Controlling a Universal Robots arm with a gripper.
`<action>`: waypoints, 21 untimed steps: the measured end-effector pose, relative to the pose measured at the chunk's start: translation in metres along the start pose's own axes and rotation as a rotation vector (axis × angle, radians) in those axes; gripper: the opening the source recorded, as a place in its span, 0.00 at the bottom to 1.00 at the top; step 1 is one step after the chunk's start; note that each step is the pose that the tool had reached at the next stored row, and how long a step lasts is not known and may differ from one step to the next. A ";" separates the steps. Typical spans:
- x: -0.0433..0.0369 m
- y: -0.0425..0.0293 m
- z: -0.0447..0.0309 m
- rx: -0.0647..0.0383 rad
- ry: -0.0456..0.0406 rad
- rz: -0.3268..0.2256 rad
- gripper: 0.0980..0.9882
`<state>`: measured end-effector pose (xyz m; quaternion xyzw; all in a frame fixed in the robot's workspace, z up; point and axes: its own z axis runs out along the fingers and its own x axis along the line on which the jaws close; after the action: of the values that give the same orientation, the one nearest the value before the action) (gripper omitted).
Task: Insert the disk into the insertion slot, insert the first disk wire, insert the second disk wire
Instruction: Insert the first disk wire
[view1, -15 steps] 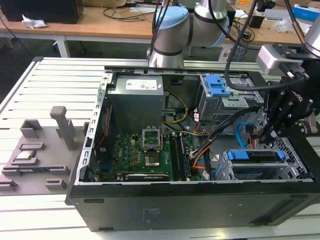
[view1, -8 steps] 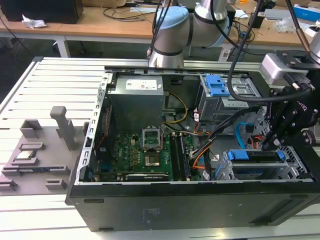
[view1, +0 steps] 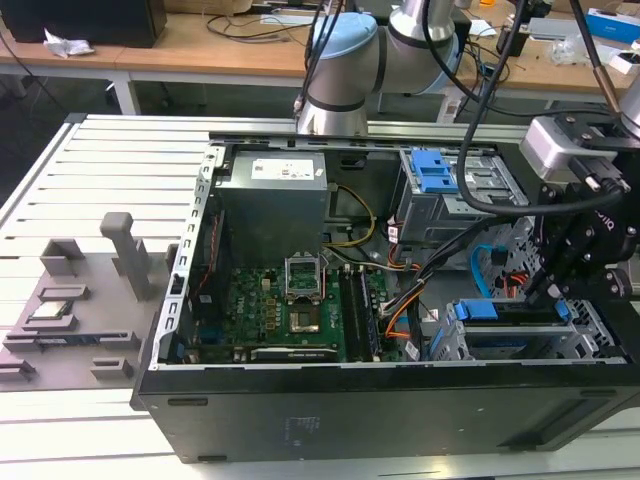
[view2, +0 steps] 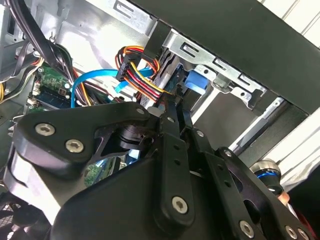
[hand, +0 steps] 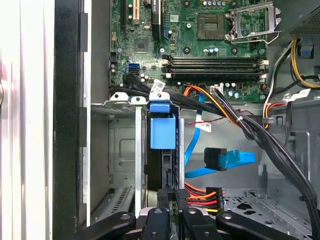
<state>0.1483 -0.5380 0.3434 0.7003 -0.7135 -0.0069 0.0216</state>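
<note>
Step in hand, as we judge it: the first disk wire. The disk (hand: 162, 132), in its blue caddy, sits in the insertion slot (hand: 120, 150), at about 4 o'clock of the open computer case (view1: 350, 410) in the exterior view.

The gripper (hand: 172, 200) is pinched nearly closed on the dark plug of the first disk wire (hand: 202, 193), a red-orange-yellow-black bundle, right at the disk's rear edge. We cannot tell whether the plug is fully home. We judge the move calls for the plug square to the disk's connector and a straight, gentle push.

The second disk wire (hand: 235, 160), light blue, lies loose nearby with its dark plug unconnected. In the exterior view it is at about 11 o'clock of the disk.

Count: one disk, one insertion slot, two wires, one gripper.
</note>
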 end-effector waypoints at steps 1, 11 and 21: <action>0.0000 -0.0001 0.0008 0.000 0.0002 0.000 0.07; -0.0010 -0.0004 0.0004 0.000 -0.0003 0.000 0.07; -0.0011 -0.0007 0.0059 0.000 0.0000 0.000 0.07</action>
<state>0.1487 -0.5370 0.3374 0.7003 -0.7134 -0.0069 0.0216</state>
